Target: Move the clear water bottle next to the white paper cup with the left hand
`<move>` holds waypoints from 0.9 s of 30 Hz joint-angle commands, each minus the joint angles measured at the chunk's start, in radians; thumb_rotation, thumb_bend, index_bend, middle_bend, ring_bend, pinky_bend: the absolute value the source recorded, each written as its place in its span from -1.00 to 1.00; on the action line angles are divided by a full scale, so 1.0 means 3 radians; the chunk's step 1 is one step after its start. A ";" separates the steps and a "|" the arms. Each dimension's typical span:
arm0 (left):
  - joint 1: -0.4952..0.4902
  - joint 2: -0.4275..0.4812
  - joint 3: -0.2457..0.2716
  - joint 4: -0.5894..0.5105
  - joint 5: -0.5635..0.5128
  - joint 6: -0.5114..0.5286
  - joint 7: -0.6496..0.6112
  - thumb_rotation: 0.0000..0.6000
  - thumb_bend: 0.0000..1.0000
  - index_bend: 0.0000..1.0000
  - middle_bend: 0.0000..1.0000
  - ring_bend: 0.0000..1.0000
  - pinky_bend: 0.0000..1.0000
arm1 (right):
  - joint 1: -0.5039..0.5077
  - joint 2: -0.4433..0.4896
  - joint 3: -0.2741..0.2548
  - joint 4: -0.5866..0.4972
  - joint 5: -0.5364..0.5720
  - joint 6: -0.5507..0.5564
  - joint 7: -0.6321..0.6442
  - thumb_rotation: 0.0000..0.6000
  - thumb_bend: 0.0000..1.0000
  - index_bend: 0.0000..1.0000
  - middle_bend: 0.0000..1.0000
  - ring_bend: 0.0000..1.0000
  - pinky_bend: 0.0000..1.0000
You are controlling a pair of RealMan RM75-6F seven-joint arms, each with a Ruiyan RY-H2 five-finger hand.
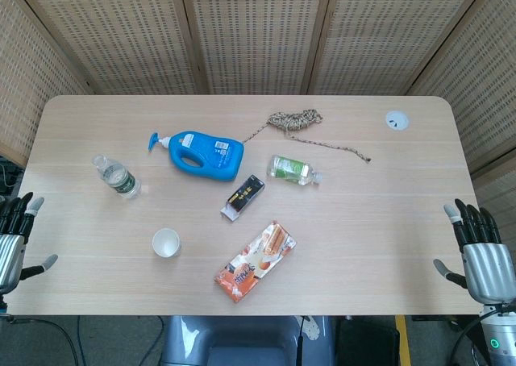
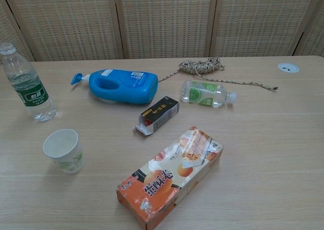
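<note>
Head view is showing the left hand [image 1: 14, 239] waiting spread and empty off the counter's [image 1: 387, 245] left edge, so the reach is not yet begun. Beyond the white paper cup [image 1: 166, 243], the clear water bottle [image 1: 116, 177] is standing upright, cap skyward, needing a side grasp.

Woven rattan screens [image 1: 258, 35] stand behind the pale wooden table [image 1: 387, 221].

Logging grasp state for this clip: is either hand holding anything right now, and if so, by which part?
Nothing is held. The left hand and right hand sit open at the table's edges; the water bottle stands untouched.
</note>
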 commanded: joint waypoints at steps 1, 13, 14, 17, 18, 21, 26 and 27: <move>-0.0002 0.0001 0.0002 0.0002 0.0000 -0.0009 -0.0007 1.00 -1.00 -1.00 -1.00 -1.00 -1.00 | 0.0001 -0.0001 0.0003 0.0002 0.0003 -0.0002 0.0004 1.00 -1.00 -1.00 -1.00 -1.00 -1.00; -0.0354 -0.0164 -0.0126 0.0680 -0.0315 -0.0800 -0.1135 1.00 -1.00 -1.00 -1.00 -1.00 -1.00 | 0.0039 -0.0039 0.0017 0.0011 0.0064 -0.0102 -0.0056 1.00 -1.00 -1.00 -1.00 -1.00 -1.00; -0.0408 -0.0209 -0.0136 0.0813 -0.0327 -0.0916 -0.1359 1.00 -1.00 -1.00 -1.00 -1.00 -1.00 | 0.0045 -0.0047 0.0018 0.0018 0.0072 -0.0117 -0.0068 1.00 -1.00 -1.00 -1.00 -1.00 -1.00; -0.0528 -0.0308 -0.0162 0.1097 -0.0328 -0.1140 -0.1832 1.00 -1.00 -1.00 -1.00 -1.00 -1.00 | 0.0059 -0.0060 0.0025 0.0030 0.0099 -0.0153 -0.0084 1.00 -1.00 -1.00 -1.00 -1.00 -1.00; -0.0582 -0.0368 -0.0173 0.1241 -0.0312 -0.1213 -0.2027 1.00 -1.00 -1.00 -1.00 -1.00 -1.00 | 0.0066 -0.0063 0.0031 0.0028 0.0111 -0.0164 -0.0088 1.00 -1.00 -1.00 -1.00 -1.00 -1.00; -0.0671 -0.0468 -0.0203 0.1439 -0.0315 -0.1338 -0.2361 1.00 -1.00 -1.00 -1.00 -1.00 -1.00 | 0.0074 -0.0068 0.0039 0.0031 0.0127 -0.0179 -0.0098 1.00 -1.00 -1.00 -1.00 -1.00 -1.00; -0.0913 -0.0678 -0.0408 0.1634 -0.0648 -0.1796 -0.2587 1.00 -1.00 -1.00 -1.00 -1.00 -1.00 | 0.0102 -0.0091 0.0049 0.0063 0.0185 -0.0256 -0.0109 1.00 -1.00 -1.00 -1.00 -1.00 -1.00; -0.0946 -0.0702 -0.0431 0.1648 -0.0691 -0.1856 -0.2586 1.00 -1.00 -1.00 -1.00 -1.00 -1.00 | 0.0105 -0.0092 0.0052 0.0065 0.0193 -0.0263 -0.0107 1.00 -1.00 -1.00 -1.00 -1.00 -1.00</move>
